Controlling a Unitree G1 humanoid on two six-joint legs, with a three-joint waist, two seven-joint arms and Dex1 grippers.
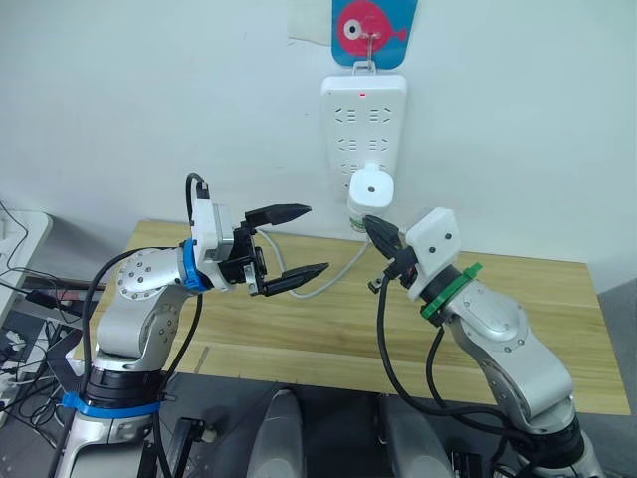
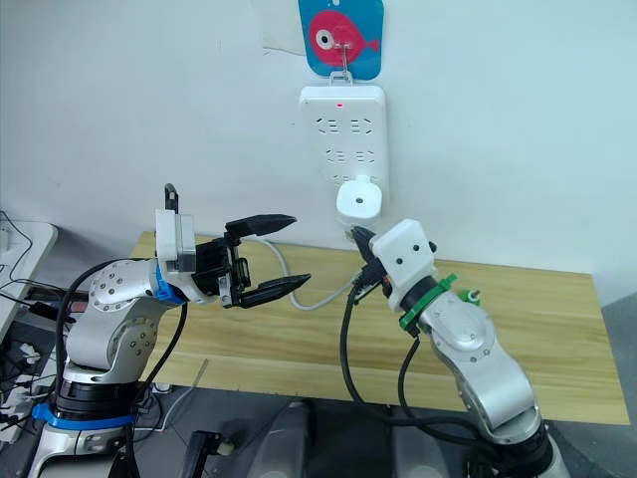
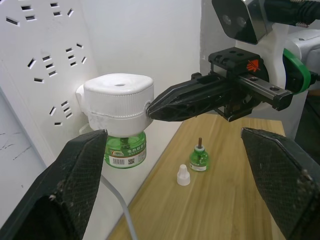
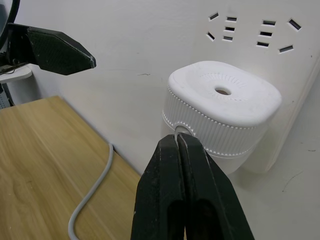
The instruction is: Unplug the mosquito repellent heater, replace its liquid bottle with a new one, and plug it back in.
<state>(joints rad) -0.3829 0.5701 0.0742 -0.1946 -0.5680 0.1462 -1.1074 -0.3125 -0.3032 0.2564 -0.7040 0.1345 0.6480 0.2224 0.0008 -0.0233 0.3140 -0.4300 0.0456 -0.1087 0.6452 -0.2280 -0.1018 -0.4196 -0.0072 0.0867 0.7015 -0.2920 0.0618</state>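
While its barcode label stays unreadable, the heater (image 3: 118,102) touches the clenched right gripper (image 4: 181,142); the left gripper (image 1: 296,242) gapes beside it.

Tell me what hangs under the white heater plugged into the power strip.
A green liquid bottle with a barcode label hangs under the mosquito repellent heater. Its neck is hidden inside the heater; the prongs are hidden in the power strip.

Label on green liquid bottle (image 3: 125,152) under mosquito repellent heater (image 3: 118,99): barcode and small print, too small to read. Orange logo mark on right gripper (image 3: 150,109) body, no legible letters. Pink fish picture on blue hook card (image 1: 373,30) above power strip (image 1: 363,124), no words.
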